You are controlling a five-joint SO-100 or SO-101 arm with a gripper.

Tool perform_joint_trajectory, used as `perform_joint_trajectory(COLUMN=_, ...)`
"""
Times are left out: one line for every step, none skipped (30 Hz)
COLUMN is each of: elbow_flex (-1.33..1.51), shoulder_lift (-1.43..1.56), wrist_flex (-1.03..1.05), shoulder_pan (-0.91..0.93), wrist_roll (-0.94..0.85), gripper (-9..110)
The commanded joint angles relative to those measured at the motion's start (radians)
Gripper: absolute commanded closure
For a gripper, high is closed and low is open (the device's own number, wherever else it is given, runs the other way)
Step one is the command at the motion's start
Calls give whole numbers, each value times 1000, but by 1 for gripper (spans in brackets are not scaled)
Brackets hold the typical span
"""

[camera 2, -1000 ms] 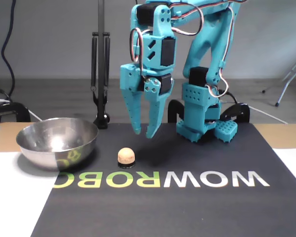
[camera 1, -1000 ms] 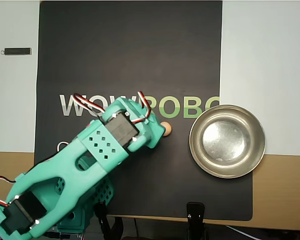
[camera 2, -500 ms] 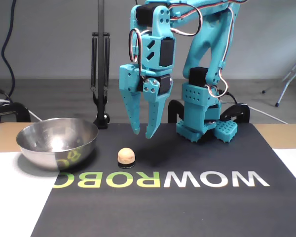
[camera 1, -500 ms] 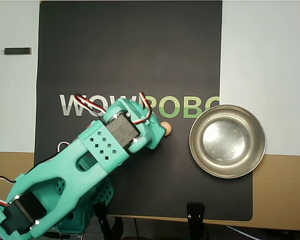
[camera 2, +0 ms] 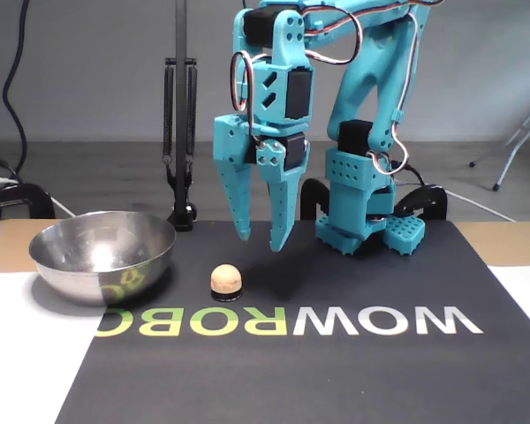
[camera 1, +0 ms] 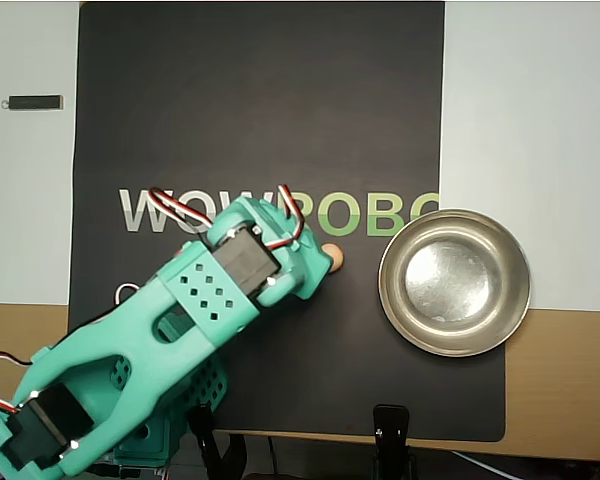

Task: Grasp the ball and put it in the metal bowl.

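The small, smooth, pale tan ball (camera 2: 223, 279) rests on the black printed mat (camera 1: 260, 110), just beside the white-and-green lettering, and appears to sit on a small dark ring. In the overhead view it lies at about 9 o'clock from the round, shiny metal bowl (camera 1: 454, 282), near it but apart. The bowl is empty, its flat bottom showing only reflections.

Progress: nothing delivered. The ball is not grasped and the transfer remains to be done.

The teal two-finger gripper (camera 2: 261, 238) hangs above the mat with tips pointing down, at about 1 o'clock from the ball in the fixed view. Its jaws stand partly open, a clear gap between the tips, holding nothing. In my judgement, descent over the ball, closure, lift and release over the bowl are all outstanding.

The counter (camera 1: 560, 370) beneath the mat is wood-toned, part covered in white.
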Motion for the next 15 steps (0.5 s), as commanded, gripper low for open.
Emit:
perform_joint_trajectory(elbow_flex=-3, shoulder_lift=8, wrist_flex=-5, shoulder_pan=12, wrist_roll=-2, gripper=50)
perform_joint_trajectory(elbow_flex=-5, shoulder_lift=0, wrist_flex=-5, shoulder_pan=14, wrist_roll=-2, gripper=50)
perform_joint_trajectory(elbow_flex=-6, shoulder_lift=-9, wrist_flex=-5, shoulder_pan=23, wrist_roll=-3, gripper=50)
perform_joint_trajectory(elbow_flex=-6, shoulder_lift=-18, wrist_flex=-11, shoulder_pan=28, wrist_roll=-3, gripper=50)
perform_joint_trajectory(elbow_flex=-6, shoulder_lift=-29, wrist_flex=-23, shoulder_pan=32, wrist_roll=-3, gripper=50)
perform_joint_trajectory(elbow_flex=-6, shoulder_lift=-40, wrist_flex=-38, shoulder_pan=32, wrist_roll=-2, gripper=50)
perform_joint_trajectory(elbow_flex=-6, shoulder_lift=-52, wrist_flex=-57, shoulder_pan=34, wrist_roll=5, gripper=50)
perform_joint_trajectory(elbow_flex=-6, shoulder_lift=-64, wrist_flex=-75, shoulder_pan=40, wrist_roll=5, gripper=50)
perform_joint_trajectory(elbow_flex=-6, shoulder_lift=-77, wrist_flex=-89, shoulder_pan=44, wrist_roll=5, gripper=50)
perform_joint_trajectory(elbow_flex=-6, shoulder_lift=-89, wrist_flex=-101, shoulder_pan=49, wrist_roll=5, gripper=50)
perform_joint_trajectory(elbow_flex=-6, shoulder_lift=-100, wrist_flex=-112, shoulder_pan=57, wrist_roll=2, gripper=50)
perform_joint_trajectory(elbow_flex=-6, shoulder_lift=-110, wrist_flex=-121, shoulder_pan=63, wrist_roll=-2, gripper=50)
perform_joint_trajectory(elbow_flex=-6, shoulder_lift=-121, wrist_flex=-130, shoulder_pan=69, wrist_roll=-3, gripper=50)
perform_joint_trajectory(elbow_flex=-6, shoulder_lift=-129, wrist_flex=-138, shoulder_pan=72, wrist_roll=-3, gripper=50)
perform_joint_trajectory(elbow_flex=-6, shoulder_lift=-137, wrist_flex=-146, shoulder_pan=74, wrist_roll=-3, gripper=50)
